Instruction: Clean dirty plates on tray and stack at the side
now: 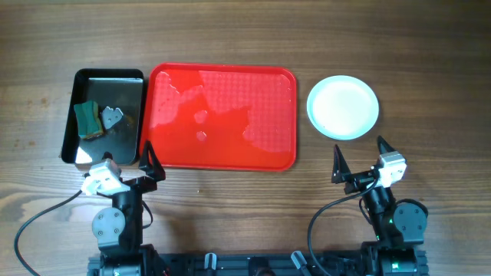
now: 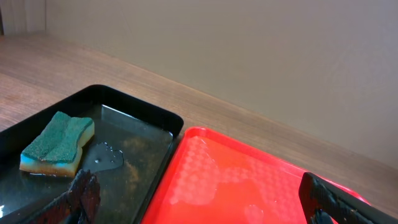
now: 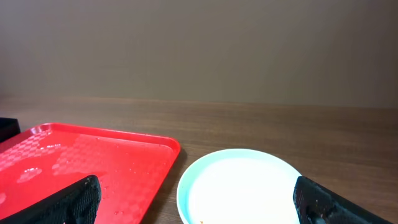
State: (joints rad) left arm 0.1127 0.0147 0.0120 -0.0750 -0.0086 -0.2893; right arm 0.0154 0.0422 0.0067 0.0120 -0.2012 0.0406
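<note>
The red tray [image 1: 222,115] lies at the centre of the table with wet patches on it and no plates on it. It also shows in the left wrist view [image 2: 249,186] and the right wrist view [image 3: 81,162]. White plates [image 1: 343,106] sit in one pile on the wood right of the tray, also seen in the right wrist view [image 3: 242,186]; how many are in the pile I cannot tell. My left gripper [image 1: 126,162] is open and empty at the tray's near left corner. My right gripper [image 1: 359,159] is open and empty just in front of the plates.
A black tray [image 1: 105,115] left of the red tray holds a green and yellow sponge [image 1: 87,119], also in the left wrist view [image 2: 57,143], and some water. Bare wooden table lies around. Cables run from both arm bases.
</note>
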